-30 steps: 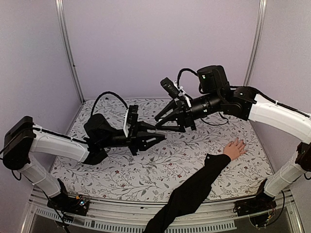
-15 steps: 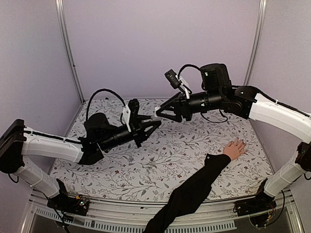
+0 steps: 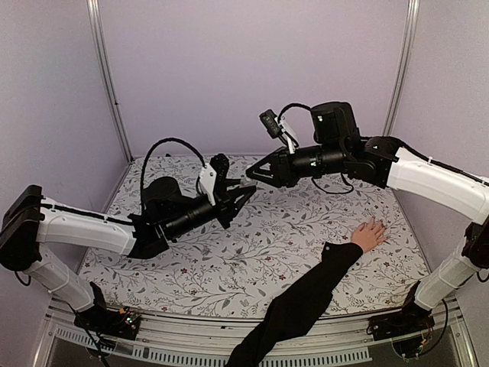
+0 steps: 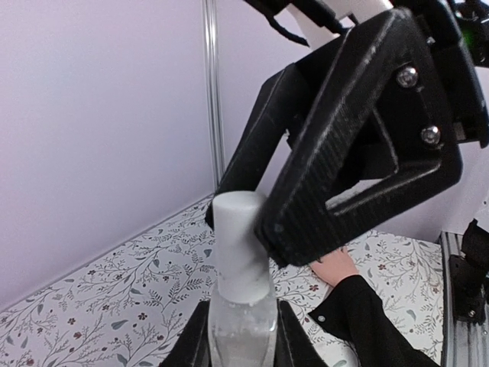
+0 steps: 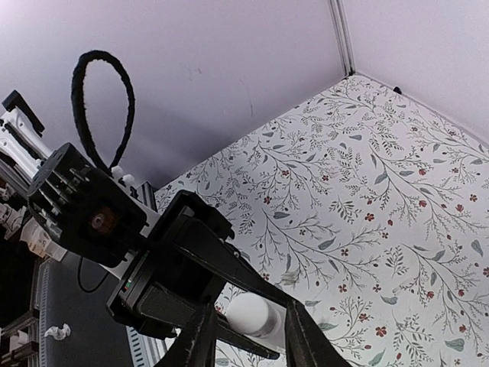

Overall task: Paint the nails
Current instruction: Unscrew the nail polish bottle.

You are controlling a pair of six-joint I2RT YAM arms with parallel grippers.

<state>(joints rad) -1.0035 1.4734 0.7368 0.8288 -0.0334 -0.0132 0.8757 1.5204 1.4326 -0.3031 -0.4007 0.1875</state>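
Observation:
A light-skinned hand (image 3: 370,232) in a long black sleeve lies flat on the floral cloth at the right. Its nails are too small to make out. My left gripper (image 3: 241,196) is shut on a small pale translucent bottle (image 4: 241,330) and holds it in the air with its white cap (image 4: 240,251) pointing at my right gripper (image 3: 253,174). In the right wrist view my right gripper (image 5: 252,338) stands open around the cap (image 5: 254,314), with a thin gap on each side. In the left wrist view the hand (image 4: 337,267) shows partly behind the right gripper's finger.
The floral cloth (image 3: 306,229) covers the table. The sleeved arm (image 3: 302,298) runs from the near edge to the right middle. Lilac walls and metal corner posts (image 3: 107,76) close in the back and sides.
My left gripper has moved the bottle toward the back. My right gripper has come in to meet it, so its fingers now straddle the cap. The hand has not moved.

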